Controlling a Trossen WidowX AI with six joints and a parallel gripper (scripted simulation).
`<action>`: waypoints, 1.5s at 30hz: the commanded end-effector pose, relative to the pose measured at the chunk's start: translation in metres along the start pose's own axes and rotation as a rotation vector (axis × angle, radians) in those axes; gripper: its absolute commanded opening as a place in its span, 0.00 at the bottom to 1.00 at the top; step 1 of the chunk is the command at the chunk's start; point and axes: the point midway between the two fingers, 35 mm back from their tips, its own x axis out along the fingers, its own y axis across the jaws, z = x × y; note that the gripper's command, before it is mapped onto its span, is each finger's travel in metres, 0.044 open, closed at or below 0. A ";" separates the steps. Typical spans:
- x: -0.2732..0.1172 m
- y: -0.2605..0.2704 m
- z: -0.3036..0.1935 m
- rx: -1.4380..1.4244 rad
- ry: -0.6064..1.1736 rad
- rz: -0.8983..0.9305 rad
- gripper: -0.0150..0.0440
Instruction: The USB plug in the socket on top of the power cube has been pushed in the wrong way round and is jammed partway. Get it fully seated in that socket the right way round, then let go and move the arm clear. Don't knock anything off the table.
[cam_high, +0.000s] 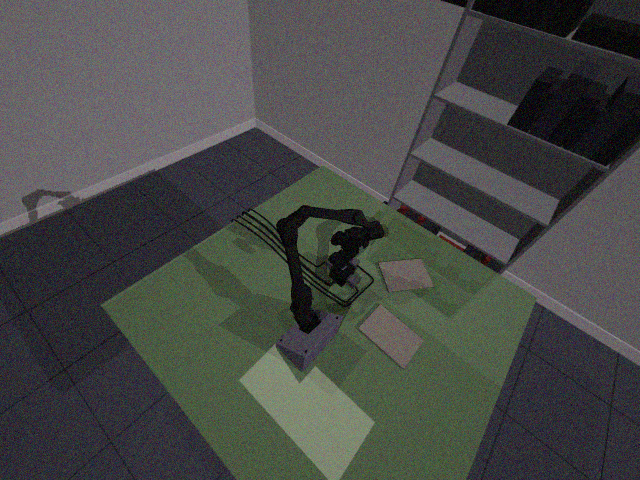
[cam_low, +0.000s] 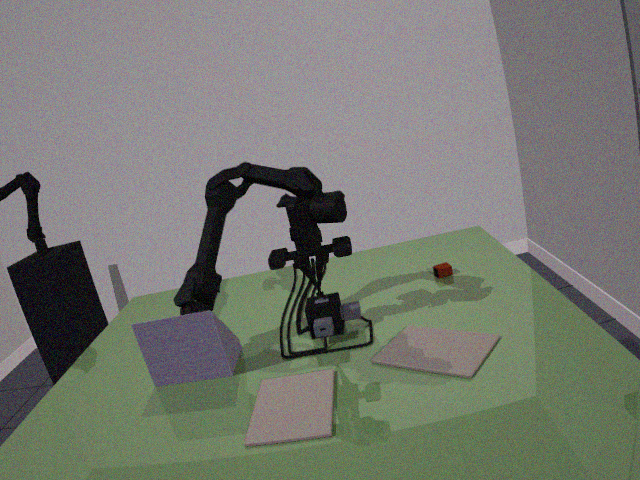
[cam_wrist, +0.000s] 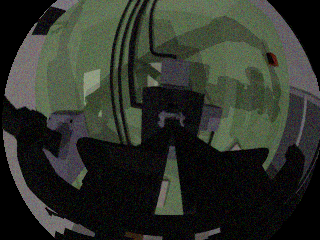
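The black power cube (cam_high: 341, 274) (cam_low: 334, 312) (cam_wrist: 150, 102) stands on the green table, with grey plugs in its sides; one front plug (cam_low: 323, 328) faces the exterior view. My gripper (cam_low: 318, 292) (cam_wrist: 172, 131) points down at the cube's top, its fingertips close together and low over the top face. It is shut on the USB plug, which is small, dark and mostly hidden by the fingers. A pale grey outline (cam_wrist: 171, 116) shows on the cube's top just beyond the tips in the wrist view. Whether the plug is in the socket, its depth and which way round it is cannot be made out.
Black cables (cam_high: 268, 240) (cam_low: 281, 330) (cam_wrist: 116, 75) run beside and around the cube. Two flat pinkish boards (cam_high: 391, 335) (cam_low: 292, 408) lie near it. A purple-grey box (cam_high: 315, 338) (cam_low: 183, 348) (cam_wrist: 70, 150) stands at the arm's base. A small red block (cam_low: 443, 270) (cam_wrist: 272, 59) lies farther back.
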 end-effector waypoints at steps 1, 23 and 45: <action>0.001 0.000 0.000 0.004 -0.003 -0.002 0.25; 0.003 0.000 0.000 0.004 -0.003 -0.002 0.25; 0.006 0.000 0.000 0.004 -0.003 -0.003 0.25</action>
